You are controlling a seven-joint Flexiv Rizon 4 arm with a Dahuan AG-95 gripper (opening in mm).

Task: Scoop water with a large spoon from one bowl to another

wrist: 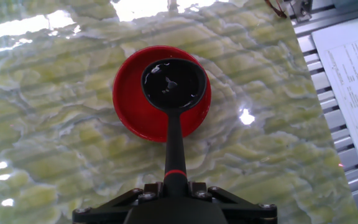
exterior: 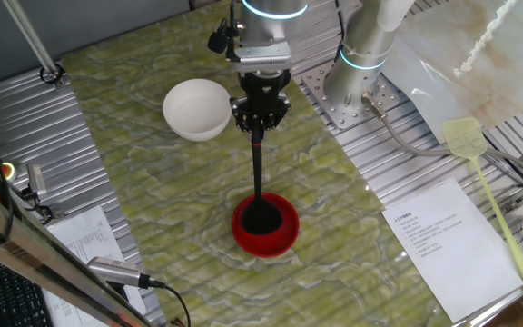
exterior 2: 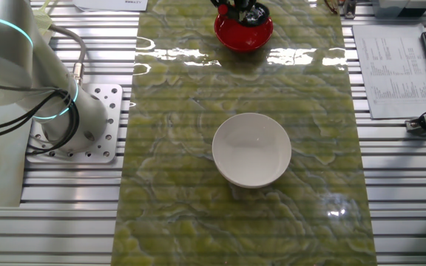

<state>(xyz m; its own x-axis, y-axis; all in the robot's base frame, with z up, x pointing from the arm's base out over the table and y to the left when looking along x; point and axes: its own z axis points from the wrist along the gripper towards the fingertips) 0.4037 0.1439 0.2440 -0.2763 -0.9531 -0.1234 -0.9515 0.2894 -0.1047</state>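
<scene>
black ladle (wrist: 174, 87) has its round scoop held above the red bowl (wrist: 129, 109), a bit of sheen on whatever's in the scoop — can't really make out the water. the thin handle runs straight up into the gripper (exterior: 260, 118), which is clamped on the top end of it. white bowl (exterior: 196, 109) sits apart on the green marbled mat (exterior: 152, 200), just beside the gripper. yellow fly swatter (exterior: 484, 186) and a printed sheet (exterior: 439, 241) lie off to the side.
</scene>
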